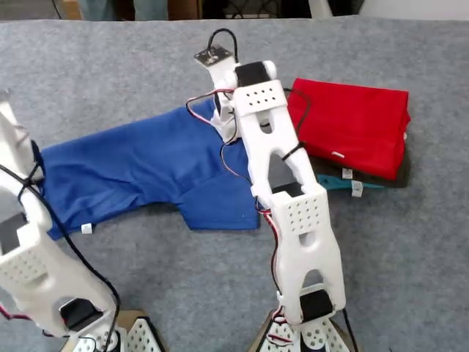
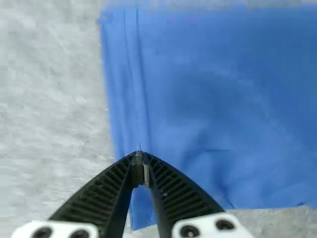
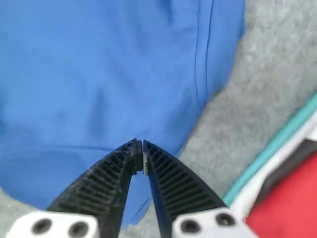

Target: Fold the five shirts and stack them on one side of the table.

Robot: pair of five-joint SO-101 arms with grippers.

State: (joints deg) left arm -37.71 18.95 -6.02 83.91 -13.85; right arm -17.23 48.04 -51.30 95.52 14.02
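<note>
A blue shirt (image 1: 146,169) lies spread across the grey table, one sleeve pointing toward the front edge. My left gripper (image 2: 140,166) is shut and empty just above the blue shirt's stitched hem, at the shirt's left end in the high view. Over the shirt's right part, where the cloth lies flat, my right gripper (image 3: 142,151) is shut and empty. A folded red shirt (image 1: 352,132) tops a stack at the right, over a dark shirt (image 1: 399,172) and a teal shirt (image 1: 341,183).
The right arm (image 1: 293,205) stretches from the front edge over the blue shirt's right side, close beside the stack. The left arm (image 1: 29,257) stands at the table's left edge. Bare grey table (image 1: 183,293) lies in front of the shirt.
</note>
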